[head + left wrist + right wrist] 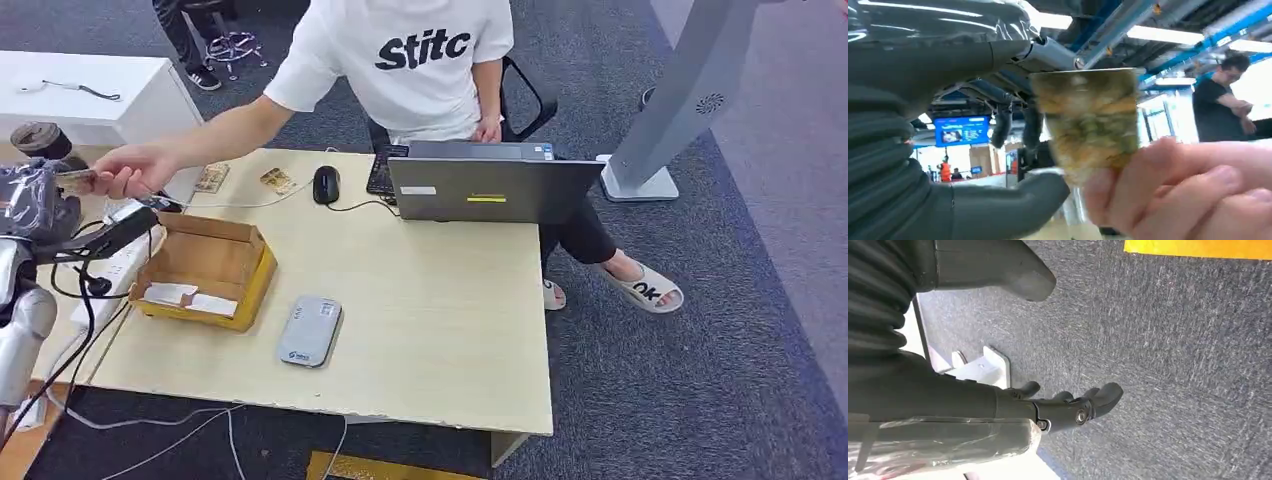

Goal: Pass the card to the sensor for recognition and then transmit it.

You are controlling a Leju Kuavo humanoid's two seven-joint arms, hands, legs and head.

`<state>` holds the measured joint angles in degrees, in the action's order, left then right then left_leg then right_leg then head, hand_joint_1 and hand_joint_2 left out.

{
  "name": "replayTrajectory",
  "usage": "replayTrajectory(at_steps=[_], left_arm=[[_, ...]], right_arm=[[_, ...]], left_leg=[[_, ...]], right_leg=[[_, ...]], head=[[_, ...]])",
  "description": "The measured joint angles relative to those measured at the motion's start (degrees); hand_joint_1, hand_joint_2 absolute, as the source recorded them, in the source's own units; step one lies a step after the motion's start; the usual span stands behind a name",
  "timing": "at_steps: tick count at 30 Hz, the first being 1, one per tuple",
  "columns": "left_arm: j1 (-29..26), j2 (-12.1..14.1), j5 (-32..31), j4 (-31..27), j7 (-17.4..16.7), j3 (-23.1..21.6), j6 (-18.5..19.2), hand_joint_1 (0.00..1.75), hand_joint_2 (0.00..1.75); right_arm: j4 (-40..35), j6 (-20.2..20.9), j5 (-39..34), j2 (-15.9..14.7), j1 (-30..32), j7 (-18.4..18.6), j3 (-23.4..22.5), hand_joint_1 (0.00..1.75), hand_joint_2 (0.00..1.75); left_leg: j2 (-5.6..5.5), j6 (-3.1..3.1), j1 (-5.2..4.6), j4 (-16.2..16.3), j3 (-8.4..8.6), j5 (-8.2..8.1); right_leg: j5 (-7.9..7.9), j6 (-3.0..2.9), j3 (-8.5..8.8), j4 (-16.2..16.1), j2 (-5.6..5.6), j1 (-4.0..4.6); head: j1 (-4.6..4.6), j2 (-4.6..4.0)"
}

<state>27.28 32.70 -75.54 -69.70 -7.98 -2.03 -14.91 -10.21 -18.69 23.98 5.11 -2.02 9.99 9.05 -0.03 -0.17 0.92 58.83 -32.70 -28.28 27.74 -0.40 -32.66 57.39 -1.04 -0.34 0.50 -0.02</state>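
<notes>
A person's hand [130,170] reaches across the table's far left corner and holds out a small patterned card [76,180]. In the left wrist view the person's fingers [1173,190] pinch the blurred card [1088,125]. The card stands in the gap between my left hand's grey thumb [1023,200] and its dark fingers [1003,125], which are spread apart. My left hand [70,225] is raised level with the card. The grey card sensor [310,331] lies flat near the table's front. My right hand [1068,407] hangs over the carpet with loose fingers and nothing in it.
An open cardboard box [205,268] sits left of the sensor. Two more cards [277,180] lie at the back beside a black mouse [326,184] and a grey laptop [490,185]. Cables trail off the table's left edge. A grey kiosk stand [680,90] stands far right.
</notes>
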Motion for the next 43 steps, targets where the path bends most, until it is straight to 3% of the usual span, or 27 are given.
replayTrajectory(at_steps=[4, 10, 15, 17, 22, 25, 26, 30, 33, 36, 39, 43], left_arm=[[-0.89, -0.87, 2.44, 0.79, 0.43, 2.53, -5.78, 0.00, 1.75], [-5.00, -1.55, 7.68, 0.30, 2.69, 6.97, -8.52, 0.00, 1.75], [-11.81, -2.91, 18.46, -5.43, 9.47, 12.33, -11.64, 0.00, 1.75], [-17.15, -5.15, 24.69, -11.20, 13.60, 15.36, -12.54, 0.00, 1.75], [-31.35, -14.02, 37.58, -24.93, 23.50, 21.78, -14.22, 0.00, 1.75], [-33.72, -16.12, 39.22, -26.98, 25.67, 23.31, -14.05, 0.00, 1.75], [-38.82, -24.60, 43.28, -32.51, 32.38, 31.33, -11.15, 0.00, 1.75], [-40.10, -36.79, 48.15, -36.98, 40.30, 44.74, -1.88, 0.00, 1.75], [-40.05, -42.98, 49.86, -37.27, 40.39, 52.62, 0.45, 0.00, 1.75], [-40.06, -46.98, 50.64, -35.92, 38.39, 57.46, -2.98, 0.00, 1.75], [-40.26, -49.27, 50.58, -33.83, 38.18, 59.78, -6.20, 0.00, 1.75], [-40.32, -50.86, 50.51, -32.33, 38.12, 61.35, -6.64, 0.00, 1.75]], right_arm=[[0.00, -0.09, 0.04, 0.00, -0.01, 0.44, 0.11, 0.00, 1.75], [0.00, -0.17, 0.87, 0.00, 0.08, 0.57, 0.41, 0.00, 1.75], [0.00, -0.70, 0.59, 0.00, 0.15, 0.35, 0.41, 0.00, 1.75], [0.00, -1.07, -0.13, 0.00, 0.25, 0.00, 0.39, 0.00, 1.75], [0.02, -1.99, -1.42, 0.07, 0.98, -0.09, -0.35, 0.00, 1.75], [0.04, -2.10, -1.44, 0.07, 1.16, -0.11, -0.59, 0.00, 1.75], [0.11, -2.91, -1.86, 0.11, 1.45, -0.33, -1.16, 0.00, 1.75], [0.22, -3.98, -2.42, 0.39, 1.60, -0.68, -2.23, 0.00, 1.75], [0.26, -4.20, -2.43, 0.72, 1.63, -1.07, -2.71, 0.00, 1.75], [0.28, -4.46, -2.43, 1.07, 1.60, -1.24, -3.25, 0.00, 1.75], [0.28, -4.79, -2.43, 1.18, 1.60, -1.29, -3.56, 0.00, 1.75], [0.28, -4.81, -2.43, 1.20, 1.54, -1.29, -3.85, 0.00, 1.75]], left_leg=[[-0.03, 0.00, 0.00, -0.01, -0.03, 0.00], [0.00, 0.00, 0.01, -0.01, -0.03, 0.00], [0.04, -0.01, -0.03, -0.01, -0.01, -0.07], [0.15, -0.01, -0.08, -0.01, 0.02, -0.14], [0.33, 0.14, -0.14, -0.01, 0.05, -0.36], [0.30, 0.18, -0.14, -0.01, 0.03, -0.39], [0.22, 0.20, -0.14, -0.01, 0.02, -0.47], [0.15, 0.20, -0.14, -0.01, 0.02, -0.48], [0.13, 0.20, -0.12, -0.01, 0.05, -0.48], [0.07, 0.19, -0.11, -0.01, 0.05, -0.48], [-0.03, 0.19, -0.08, -0.01, 0.06, -0.47], [-0.09, 0.18, -0.07, -0.01, 0.06, -0.47]], right_leg=[[0.01, -0.02, 0.01, 0.00, 0.02, 0.00], [0.02, -0.03, 0.00, 0.00, 0.01, 0.00], [0.04, -0.03, 0.00, -0.01, -0.04, -0.02], [0.06, -0.01, 0.00, -0.01, -0.18, -0.04], [0.18, 0.14, 0.02, -0.06, -0.32, -0.06], [0.21, 0.16, 0.03, -0.08, -0.29, -0.06], [0.28, 0.18, 0.07, -0.12, -0.21, -0.07], [0.29, 0.18, 0.10, -0.12, -0.14, -0.07], [0.29, 0.18, 0.10, -0.13, -0.11, -0.07], [0.30, 0.16, 0.12, -0.12, 0.00, -0.07], [0.33, 0.10, 0.16, -0.11, 0.12, -0.05], [0.35, 0.07, 0.21, -0.10, 0.21, -0.04]], head=[[0.00, 0.00], [0.00, 0.00], [0.00, 0.00], [-0.02, 0.00], [0.00, 0.00], [0.00, 0.00], [0.00, 0.00], [0.00, 0.00], [0.00, 0.00], [-0.02, 0.00], [-0.02, 0.00], [0.00, 0.00]])
